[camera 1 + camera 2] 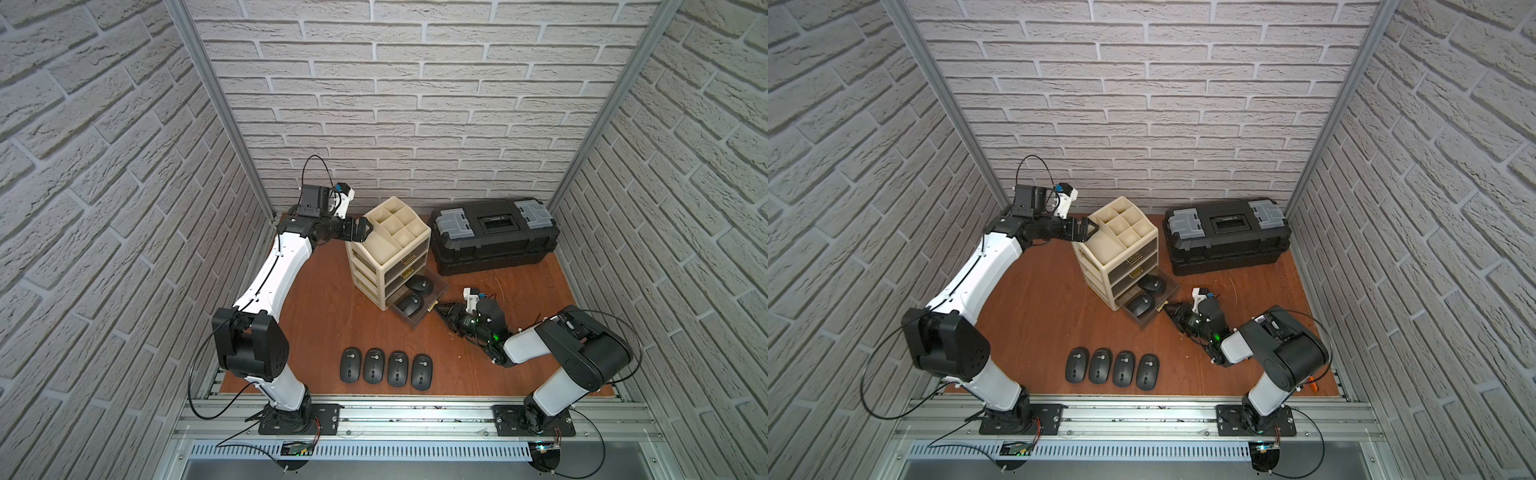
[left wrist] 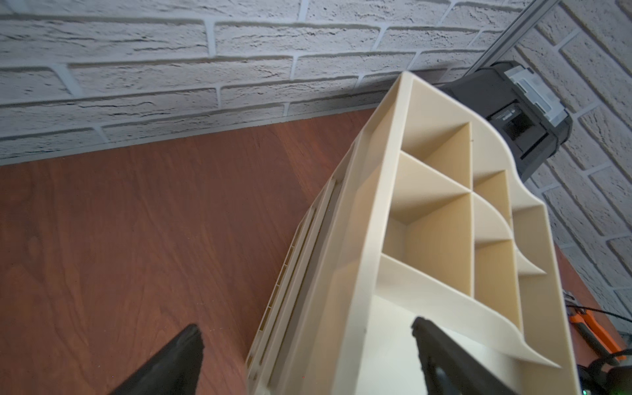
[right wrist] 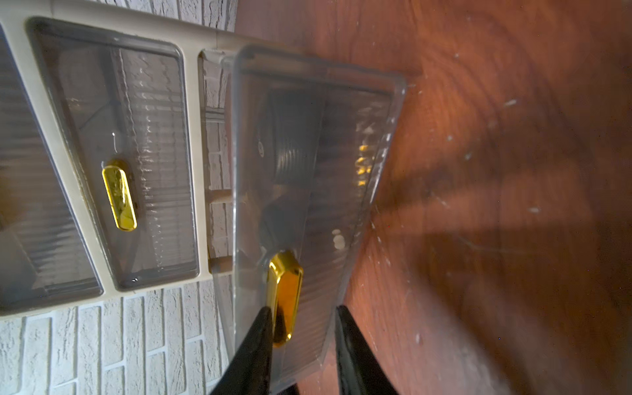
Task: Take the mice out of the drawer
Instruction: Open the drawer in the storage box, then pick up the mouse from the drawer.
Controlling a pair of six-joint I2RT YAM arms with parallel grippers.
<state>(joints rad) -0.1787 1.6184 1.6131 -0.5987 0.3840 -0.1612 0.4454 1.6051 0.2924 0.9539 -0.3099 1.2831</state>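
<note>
The cream drawer unit (image 1: 376, 249) stands mid-table with its bottom drawer (image 1: 440, 296) pulled out. Two black mice (image 1: 419, 285) (image 1: 410, 302) lie inside the drawer. Several more mice (image 1: 374, 365) sit in a row near the table's front edge. My right gripper (image 1: 438, 309) (image 3: 304, 309) is low at the drawer's front, open around its gold handle (image 3: 285, 294): one finger touches the handle, the other stands apart. My left gripper (image 1: 362, 229) (image 2: 306, 325) is open and straddles the unit's top side wall (image 2: 359, 239), one finger outside it and one over the top tray.
A black toolbox (image 1: 494, 237) with grey latches sits at the back right, close to the unit. An orange-handled tool (image 1: 1312, 384) lies at the table's front right corner. Brick walls enclose three sides.
</note>
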